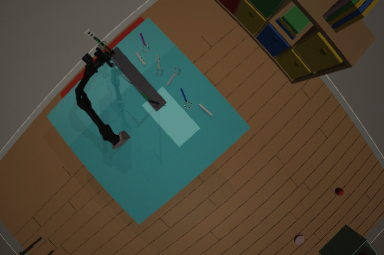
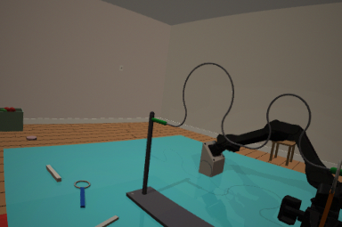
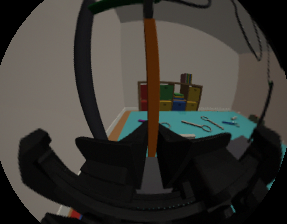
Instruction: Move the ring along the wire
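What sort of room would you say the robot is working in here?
Probably a child's playroom: a low cubby shelf with coloured bins, picture-book-like volumes on top, and a small wooden stool on the plank floor.

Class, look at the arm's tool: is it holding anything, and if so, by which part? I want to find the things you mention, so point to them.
Yes. The tool [image 3: 150, 123] is shut on the orange handle [image 2: 327, 211] [image 3: 152, 75], gripping it near its lower end, away from the green wire [image 2: 336, 171] [image 3: 116, 5].
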### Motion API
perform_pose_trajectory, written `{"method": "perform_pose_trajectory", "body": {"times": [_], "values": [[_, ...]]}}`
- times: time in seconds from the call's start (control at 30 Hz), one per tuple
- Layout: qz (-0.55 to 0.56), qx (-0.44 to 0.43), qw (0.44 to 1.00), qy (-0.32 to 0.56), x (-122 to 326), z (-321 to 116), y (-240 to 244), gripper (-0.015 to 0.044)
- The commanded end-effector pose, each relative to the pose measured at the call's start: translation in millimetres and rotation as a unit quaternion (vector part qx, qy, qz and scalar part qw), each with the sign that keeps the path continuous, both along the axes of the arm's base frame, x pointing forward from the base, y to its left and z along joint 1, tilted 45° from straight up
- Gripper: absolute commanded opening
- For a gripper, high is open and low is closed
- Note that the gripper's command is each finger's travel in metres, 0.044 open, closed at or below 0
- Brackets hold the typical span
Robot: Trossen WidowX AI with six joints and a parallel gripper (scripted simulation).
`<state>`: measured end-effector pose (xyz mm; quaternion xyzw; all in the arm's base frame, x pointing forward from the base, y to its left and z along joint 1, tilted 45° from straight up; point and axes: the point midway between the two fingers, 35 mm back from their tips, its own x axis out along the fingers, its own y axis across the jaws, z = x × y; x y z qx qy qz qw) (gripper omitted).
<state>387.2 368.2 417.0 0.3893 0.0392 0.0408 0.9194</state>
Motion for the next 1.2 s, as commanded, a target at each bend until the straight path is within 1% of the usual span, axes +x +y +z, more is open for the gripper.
{"method": "perform_pose_trajectory", "body": {"times": [0.0, 0.73, 1.17], "values": [[0.02, 0.007, 1.0, 0.014, -9, 5, -6, -0.015], [0.158, -0.018, 0.976, 0.152, -55, -4, -38, -0.015], [0.149, -0.07, 0.973, 0.159, -54, -21, -55, -0.015]]}}
